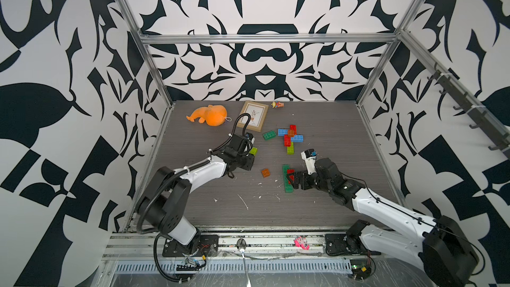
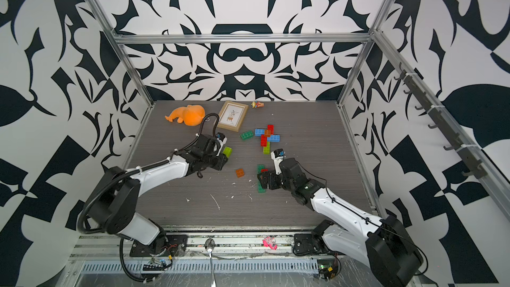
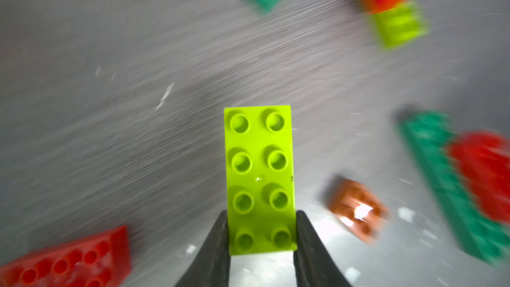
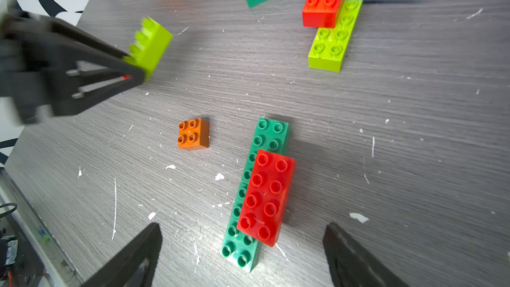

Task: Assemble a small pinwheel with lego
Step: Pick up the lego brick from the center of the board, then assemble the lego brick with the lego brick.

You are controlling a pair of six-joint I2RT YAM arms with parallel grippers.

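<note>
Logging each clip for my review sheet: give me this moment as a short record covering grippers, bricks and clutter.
left gripper: shut on one end of the lime green brick
right gripper: open, over the red brick
red brick: stacked on the dark green row
orange-brown square brick: loose on the table
far cluster: blue, red, orange-brown and lime bricks joined
clutter: orange plush, picture frame at the back
</note>
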